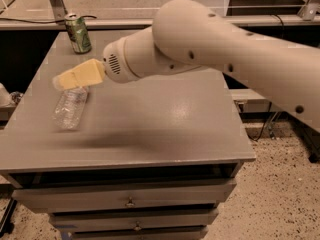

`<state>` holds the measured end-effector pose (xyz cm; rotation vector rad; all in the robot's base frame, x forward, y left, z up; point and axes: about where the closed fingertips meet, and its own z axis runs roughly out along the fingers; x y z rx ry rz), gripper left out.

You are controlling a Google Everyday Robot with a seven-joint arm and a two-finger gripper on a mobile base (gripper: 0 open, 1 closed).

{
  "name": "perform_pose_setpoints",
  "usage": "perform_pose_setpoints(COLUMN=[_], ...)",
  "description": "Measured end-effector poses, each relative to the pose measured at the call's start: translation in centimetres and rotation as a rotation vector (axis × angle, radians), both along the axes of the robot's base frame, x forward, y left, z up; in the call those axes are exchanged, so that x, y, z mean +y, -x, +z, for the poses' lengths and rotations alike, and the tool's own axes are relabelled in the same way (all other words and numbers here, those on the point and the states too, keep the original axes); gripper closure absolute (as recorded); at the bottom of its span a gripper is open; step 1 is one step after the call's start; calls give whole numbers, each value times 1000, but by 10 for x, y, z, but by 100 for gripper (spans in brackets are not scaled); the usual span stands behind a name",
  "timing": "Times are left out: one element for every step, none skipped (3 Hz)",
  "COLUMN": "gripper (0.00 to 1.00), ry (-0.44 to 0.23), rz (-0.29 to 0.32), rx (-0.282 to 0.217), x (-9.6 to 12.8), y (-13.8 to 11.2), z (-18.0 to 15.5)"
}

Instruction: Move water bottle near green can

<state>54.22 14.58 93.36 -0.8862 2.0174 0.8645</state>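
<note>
the gripper [69, 78] sits over the left part of the table [165, 119], at the end of a thick white arm [210, 39] that reaches in from the right edge of the view. its pale yellow tip points left and a little down. from this angle it reads as one wedge, so whether the gripper is wide or narrow cannot be told, and nothing shows it holding anything.

the bottle [70, 109] lies on its side on the grey tabletop, near the left edge, its length running from front to back. its far end is hidden behind the gripper, which overlaps it in the view; whether the two touch cannot be told. the clear ribbed body shows below the gripper, with the near end pointing toward the front of the table.

the can [78, 32] stands upright at the far left corner of the table, silver top up. it is well apart from the bottle, with bare tabletop between them.

a dark cable [30, 20] runs along the ledge behind the can. a soft shadow of the arm falls across the front of the tabletop. below the top, drawers [130, 201] with small knobs face the camera, and a speckled floor [280, 194] shows at the lower right.
</note>
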Motion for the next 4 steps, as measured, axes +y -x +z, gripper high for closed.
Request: perform_pose_setpoints(gripper=[0,0,0,0], ry=[-2,4,49,93], rz=[-52,-98,-117,-131], rx=[19,24,17,17], x=[37,67,79,83], y=[-7,-22,-33,-39], z=[-19,-44,-64,-78])
